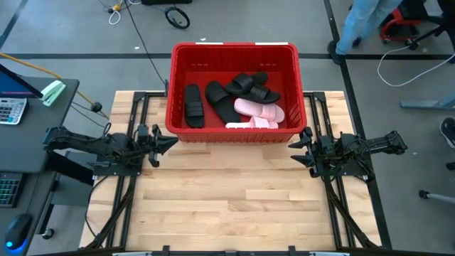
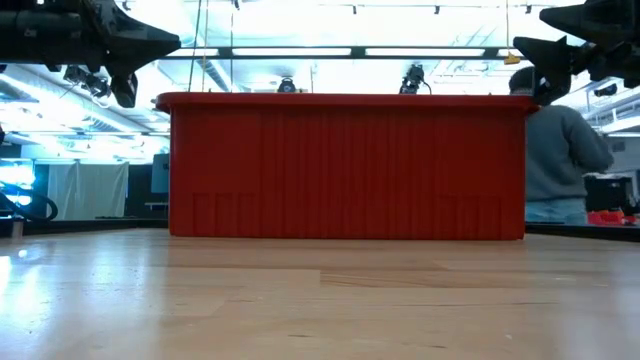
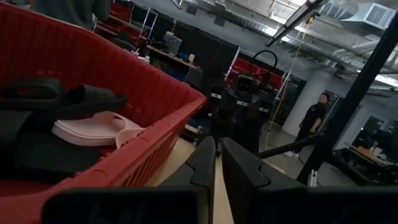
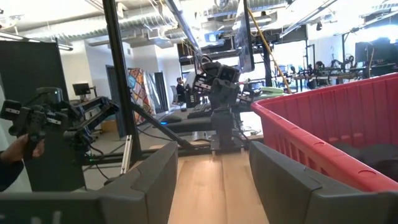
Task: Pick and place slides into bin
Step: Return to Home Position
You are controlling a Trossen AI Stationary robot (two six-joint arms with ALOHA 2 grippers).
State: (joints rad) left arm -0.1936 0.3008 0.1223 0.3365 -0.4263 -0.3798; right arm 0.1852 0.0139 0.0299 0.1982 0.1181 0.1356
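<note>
The red bin (image 1: 234, 48) stands at the middle of the table's far edge. Inside it lie several black slides (image 1: 193, 105) (image 1: 252, 87) and two pale pink slides (image 1: 260, 109), the pink ones near the bin's near right corner. My left gripper (image 1: 169, 142) hovers by the bin's near left corner, shut and with nothing in it; its own view shows the fingers almost together (image 3: 217, 146). My right gripper (image 1: 295, 146) hovers by the near right corner, open and with nothing in it (image 4: 214, 152). In the low view the bin's near wall (image 2: 345, 165) hides the slides.
Bare wooden tabletop (image 1: 227, 206) stretches from the bin to the near edge. A desk with a calculator (image 1: 11, 110) stands left of the table. A person (image 2: 565, 150) stands beyond the table's far right, and another (image 3: 314, 118) is farther off in the room.
</note>
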